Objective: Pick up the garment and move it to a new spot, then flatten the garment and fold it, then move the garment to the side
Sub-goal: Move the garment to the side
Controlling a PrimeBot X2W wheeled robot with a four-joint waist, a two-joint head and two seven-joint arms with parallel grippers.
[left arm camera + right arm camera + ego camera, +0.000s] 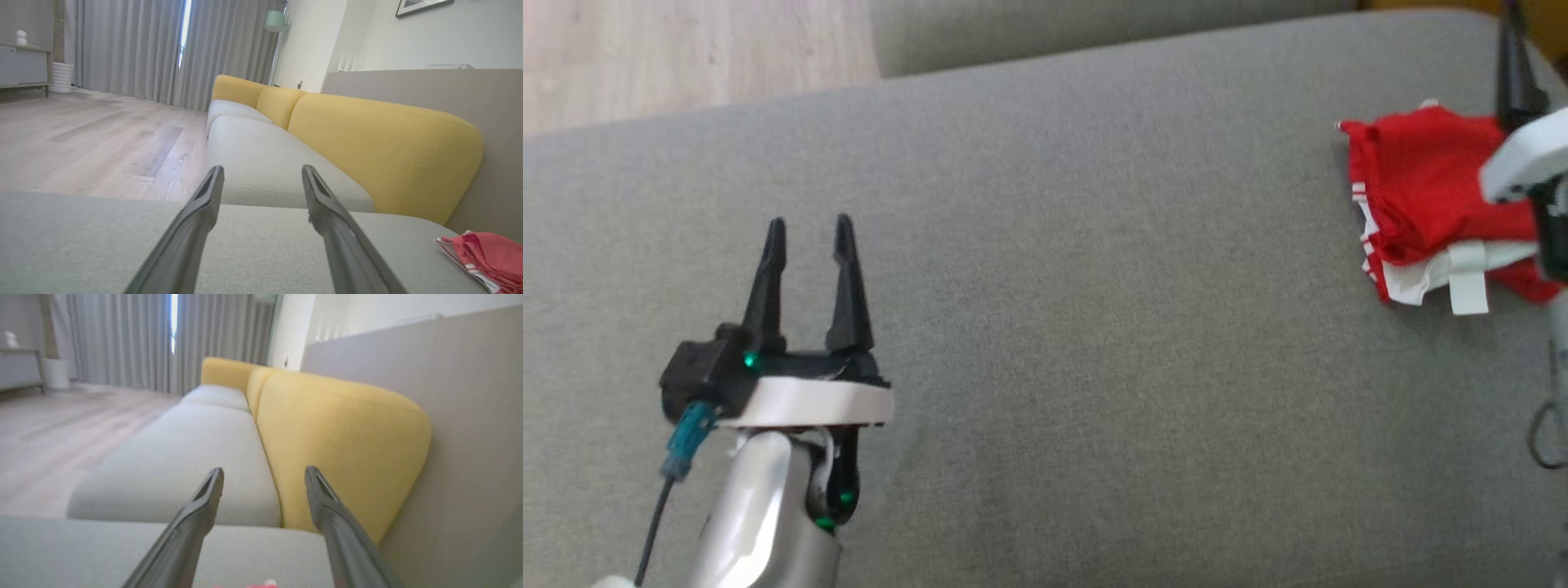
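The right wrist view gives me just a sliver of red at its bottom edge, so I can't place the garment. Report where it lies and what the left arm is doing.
Observer: In the head view the garment lies as a compact red-and-white bundle on the grey seat, partly under the right arm's white wrist.
Operator: Now the left arm.
Observer: The left gripper has its fingers apart and holds nothing. It is over bare seat, well to the left of the garment.
Operator: Tell me what is behind the bundle.
Observer: In the left wrist view it sits near the beige panel, past the end of the yellow backrest.
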